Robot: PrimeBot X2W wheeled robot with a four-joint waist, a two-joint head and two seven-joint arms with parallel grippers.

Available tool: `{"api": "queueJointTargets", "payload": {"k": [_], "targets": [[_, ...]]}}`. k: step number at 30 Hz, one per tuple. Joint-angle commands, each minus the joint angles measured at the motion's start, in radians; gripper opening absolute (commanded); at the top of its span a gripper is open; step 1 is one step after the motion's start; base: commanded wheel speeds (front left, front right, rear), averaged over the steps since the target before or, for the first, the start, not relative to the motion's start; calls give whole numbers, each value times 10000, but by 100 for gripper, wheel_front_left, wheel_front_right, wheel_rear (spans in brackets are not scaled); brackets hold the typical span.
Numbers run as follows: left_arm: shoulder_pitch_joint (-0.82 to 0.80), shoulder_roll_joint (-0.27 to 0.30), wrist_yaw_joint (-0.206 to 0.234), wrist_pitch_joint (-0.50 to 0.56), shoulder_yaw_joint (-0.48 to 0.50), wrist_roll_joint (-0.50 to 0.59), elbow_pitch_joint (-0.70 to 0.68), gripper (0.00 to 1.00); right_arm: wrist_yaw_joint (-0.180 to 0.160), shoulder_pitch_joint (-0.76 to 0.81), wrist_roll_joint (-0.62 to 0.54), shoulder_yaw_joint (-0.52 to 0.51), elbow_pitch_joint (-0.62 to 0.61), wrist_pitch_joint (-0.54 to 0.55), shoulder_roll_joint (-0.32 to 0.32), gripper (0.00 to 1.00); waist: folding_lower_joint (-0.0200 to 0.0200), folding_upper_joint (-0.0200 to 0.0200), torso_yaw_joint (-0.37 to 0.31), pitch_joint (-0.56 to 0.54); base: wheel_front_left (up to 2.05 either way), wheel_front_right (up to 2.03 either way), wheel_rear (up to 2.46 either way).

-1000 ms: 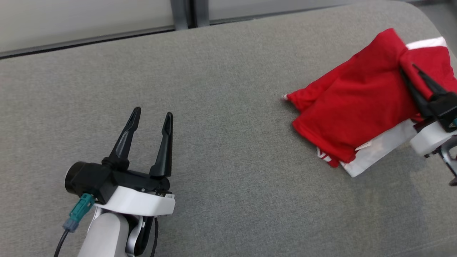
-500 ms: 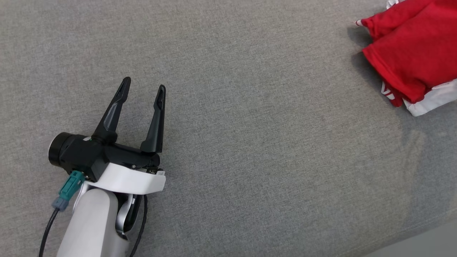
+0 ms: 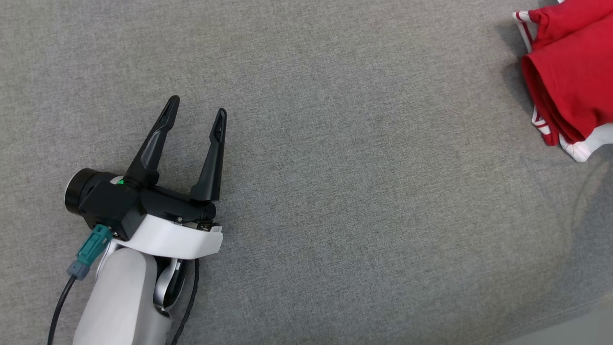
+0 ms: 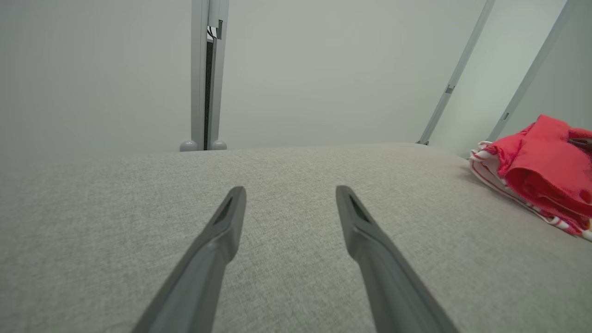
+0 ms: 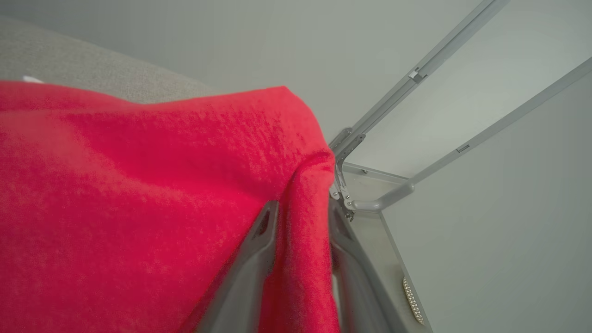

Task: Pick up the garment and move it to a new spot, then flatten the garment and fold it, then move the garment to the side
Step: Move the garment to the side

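Observation:
The garment (image 3: pixel 570 81) is red with white trim and lies bunched at the far right of the grey cushioned surface (image 3: pixel 359 191). In the left wrist view the garment (image 4: pixel 541 171) is off to the right, well apart from my left gripper (image 4: pixel 291 190). My left gripper (image 3: pixel 197 106) hovers over bare fabric at the left, open and empty. In the right wrist view my right gripper (image 5: pixel 303 206) has a raised fold of the garment (image 5: pixel 138 185) pinched between its two fingers, near the cushion's edge.
The cushion's front edge runs across the lower right corner (image 3: pixel 574 330). Pale wall panels with a grey metal upright (image 4: pixel 206 74) stand behind the cushion. Slanted metal rails (image 5: pixel 416 74) lie beyond the garment's side.
The head camera has tilted and turned, so the whole picture shifted and the right gripper left it. The garment now looks narrower and more bunched. The left gripper stays open.

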Motion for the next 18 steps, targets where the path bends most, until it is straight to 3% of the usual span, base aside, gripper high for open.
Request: {"api": "queueJointTargets", "payload": {"k": [1, 8, 15, 18], "targets": [[-131, 85, -8, 9, 30, -44, 75, 100, -19, -90, 170, 20, 330, 248, 229, 100, 0, 0, 34, 13, 0, 0, 0], [-84, 6, -9, 8, 61, -114, 180, 100, -21, -400, 117, 54, 753, 168, 306, 100, 0, 0, 119, -227, 0, 0, 0], [74, -238, -10, 6, 160, -249, 222, 100, -21, -505, 450, 408, 313, -311, 951, 100, 0, 0, 396, -1171, 0, 0, 0], [270, -320, -10, 5, 311, -314, 225, 100, -19, -289, 1219, 293, -179, -399, 1529, 100, 0, 0, 605, -1739, 0, 0, 0]]}}
